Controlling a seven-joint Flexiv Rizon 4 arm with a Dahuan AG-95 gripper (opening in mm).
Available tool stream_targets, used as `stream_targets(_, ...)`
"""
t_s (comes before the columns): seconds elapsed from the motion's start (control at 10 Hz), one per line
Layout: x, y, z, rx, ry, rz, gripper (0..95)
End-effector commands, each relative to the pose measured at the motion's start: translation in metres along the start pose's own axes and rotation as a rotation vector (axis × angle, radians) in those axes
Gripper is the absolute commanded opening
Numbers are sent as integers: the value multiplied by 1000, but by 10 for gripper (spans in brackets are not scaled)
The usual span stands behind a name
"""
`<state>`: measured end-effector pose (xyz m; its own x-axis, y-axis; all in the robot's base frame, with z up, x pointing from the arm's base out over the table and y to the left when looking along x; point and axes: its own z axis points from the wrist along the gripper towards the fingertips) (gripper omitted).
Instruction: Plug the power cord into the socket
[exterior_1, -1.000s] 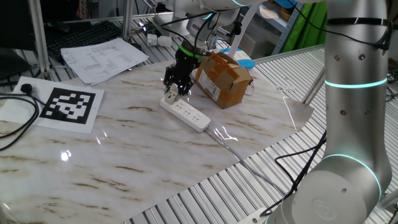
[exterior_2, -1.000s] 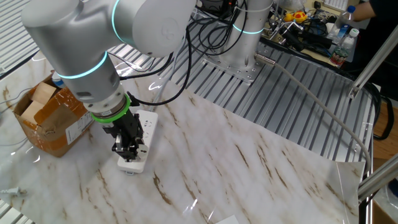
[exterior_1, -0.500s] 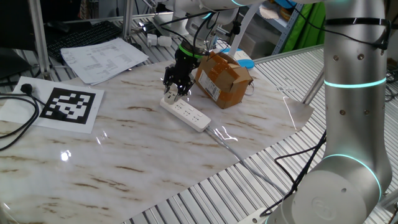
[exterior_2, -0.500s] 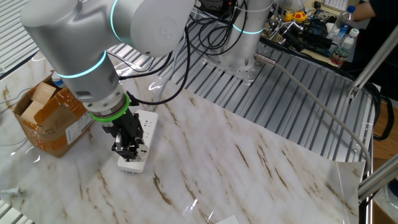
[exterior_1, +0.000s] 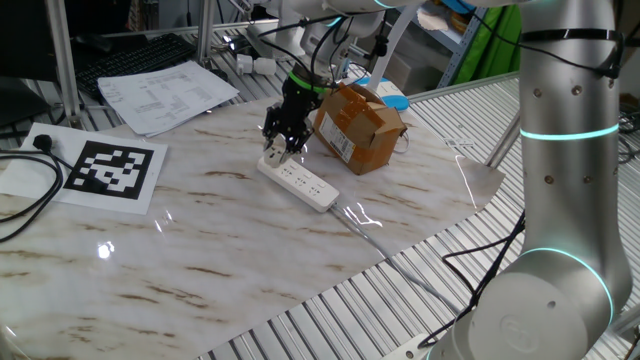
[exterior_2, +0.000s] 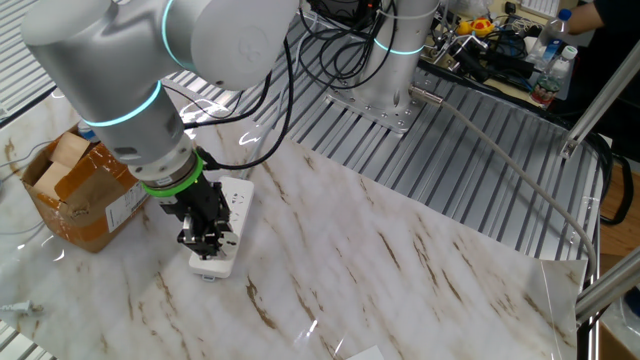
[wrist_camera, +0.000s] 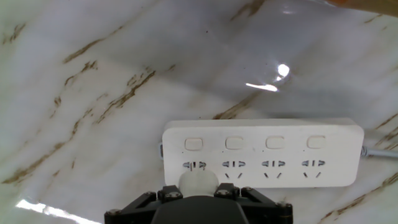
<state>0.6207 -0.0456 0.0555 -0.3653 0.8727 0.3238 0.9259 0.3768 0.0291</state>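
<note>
The socket (wrist_camera: 273, 152) is a long white power strip with a row of outlets, lying flat on the marble table; it also shows as the strip (exterior_1: 300, 182) and the strip (exterior_2: 232, 205). My gripper (wrist_camera: 198, 188) is shut on the power cord (wrist_camera: 198, 180), a small roundish white plug. The plug sits right over the outlet at the strip's end, to the left in the hand view. Whether its pins are in the holes is hidden. In the fixed views the gripper (exterior_1: 283, 143) points down at that end, and the plug shows between its fingers.
A brown cardboard box (exterior_1: 358, 125) stands right behind the strip, close to the arm; the box (exterior_2: 80, 195) is at the left. The strip's thin pale cable (exterior_1: 365, 228) runs toward the table edge. Papers (exterior_1: 165, 92), a marker sheet (exterior_1: 110, 168) and a black cable (exterior_1: 25, 215) lie farther left.
The arm's upper links have shifted slightly. The gripper and the plug stay over the same end outlet.
</note>
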Motion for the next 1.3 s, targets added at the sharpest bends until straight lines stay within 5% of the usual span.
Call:
stream_targets(0.1,1,-1,0,-4,3,5,0)
stream_targets(0.8,12,-1,-1,-2,-8,55,0)
stream_targets(1.3,21,-1,-1,-19,14,80,0)
